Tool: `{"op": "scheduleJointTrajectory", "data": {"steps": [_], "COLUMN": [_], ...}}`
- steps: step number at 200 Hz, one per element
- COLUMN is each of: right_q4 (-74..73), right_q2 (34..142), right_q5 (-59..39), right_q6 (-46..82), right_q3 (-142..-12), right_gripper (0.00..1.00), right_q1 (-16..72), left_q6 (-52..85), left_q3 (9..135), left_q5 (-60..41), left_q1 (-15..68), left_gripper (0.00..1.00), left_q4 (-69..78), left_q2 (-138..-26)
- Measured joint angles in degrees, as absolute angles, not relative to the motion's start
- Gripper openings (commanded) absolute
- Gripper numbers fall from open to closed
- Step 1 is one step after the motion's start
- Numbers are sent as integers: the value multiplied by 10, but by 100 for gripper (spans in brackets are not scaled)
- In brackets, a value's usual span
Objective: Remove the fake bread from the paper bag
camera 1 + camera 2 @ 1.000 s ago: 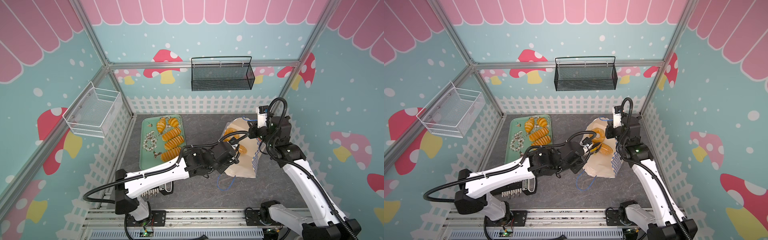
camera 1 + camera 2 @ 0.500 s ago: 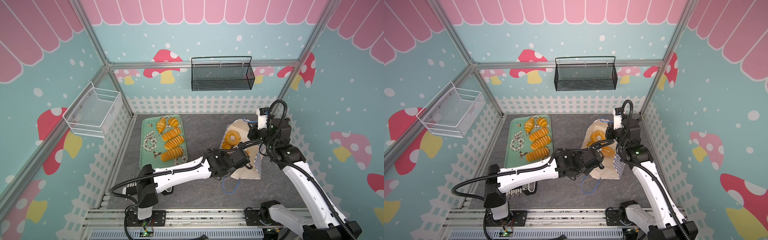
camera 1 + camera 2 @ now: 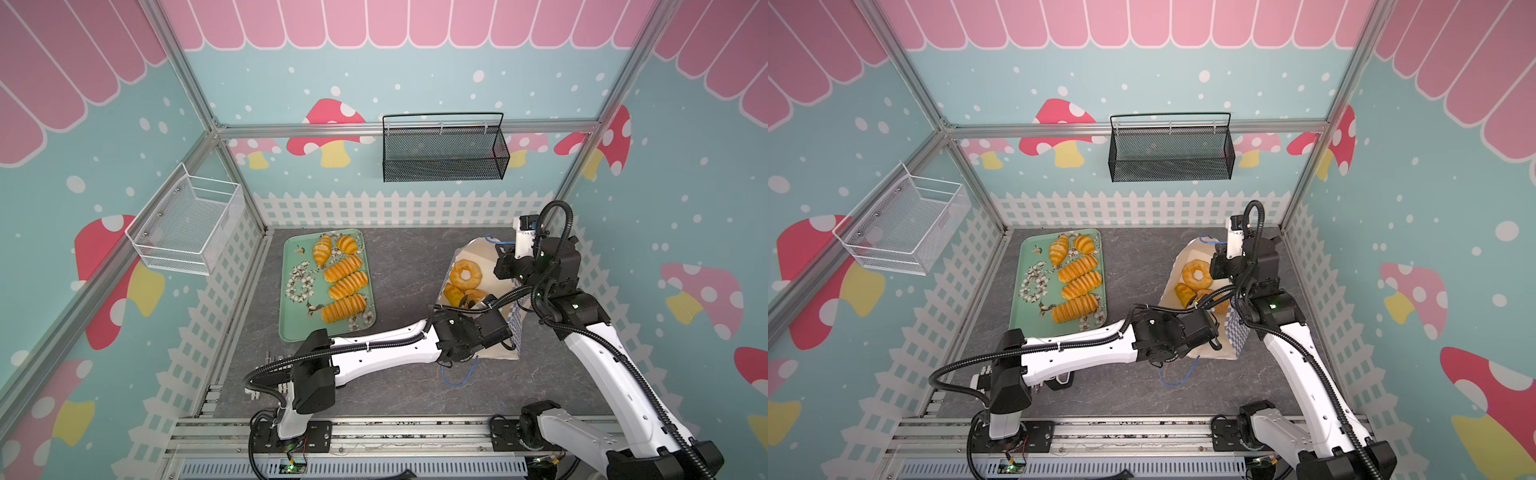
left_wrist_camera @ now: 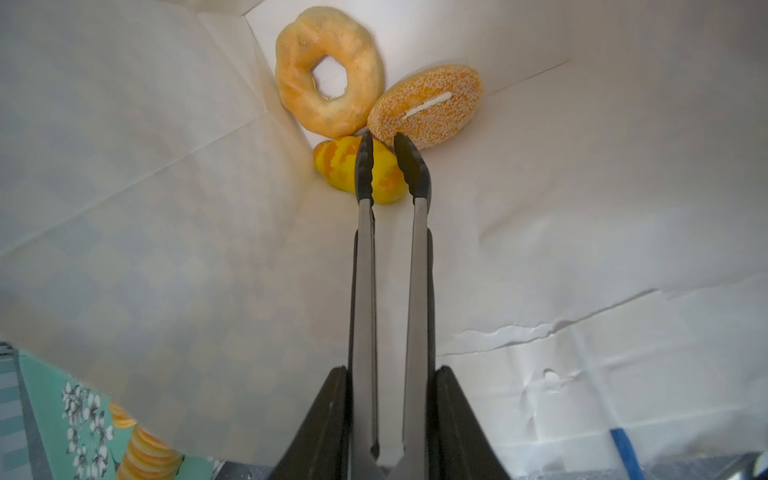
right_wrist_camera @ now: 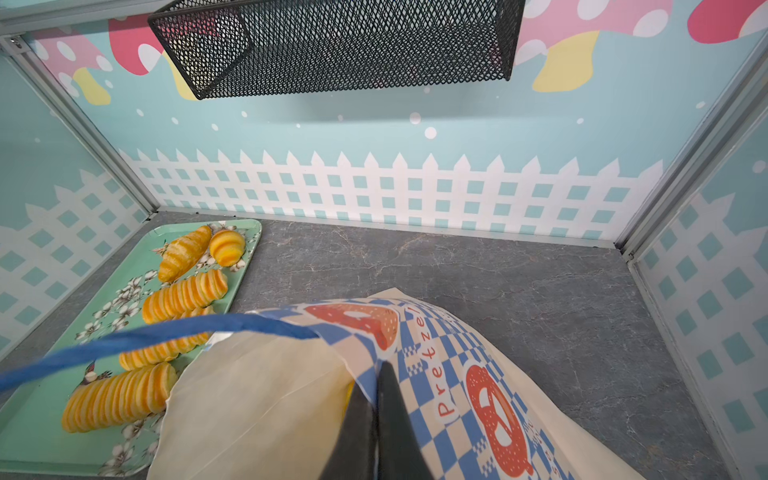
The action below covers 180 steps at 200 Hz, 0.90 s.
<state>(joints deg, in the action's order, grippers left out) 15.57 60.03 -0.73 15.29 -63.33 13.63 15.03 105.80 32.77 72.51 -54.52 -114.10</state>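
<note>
Croissant (image 4: 336,164) lies in paper bag (image 4: 166,187), at left claw's (image 4: 390,374) tongs (image 4: 417,270) tips.

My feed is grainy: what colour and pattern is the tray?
Mint green tray with white flowers; clearest in right wrist view.

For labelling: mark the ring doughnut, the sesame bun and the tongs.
ring doughnut (image 4: 294,79), left wrist view, on the ring beside the hole.
sesame bun (image 4: 436,124), left wrist view, on the crust beside the slit.
tongs (image 4: 365,266), left wrist view, on one metal arm.

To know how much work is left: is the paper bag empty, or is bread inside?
Not empty. The left wrist view shows a ring doughnut, a sesame bun and a croissant inside the paper bag.
</note>
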Motion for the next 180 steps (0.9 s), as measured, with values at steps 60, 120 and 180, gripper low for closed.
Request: {"op": "scheduleJointTrajectory", "data": {"steps": [60,120,180], "right_q4": [156,153,153], "right_q2": [599,600,601], "right_q5": [3,6,7], "right_q6": [153,156,156], "right_q3": [-633,-631,-630], "right_gripper": [0,0,0], "right_q1": [144,152,168], "left_q6": [161,179,176], "left_q3": [1061,1062,1041], "left_q5": [339,351,397], "left_q1": [725,725,716], "left_gripper": [41,43,36], "left_q4": [-546,-546,-525], "left_q2": [-1153,-1178,-1200]}}
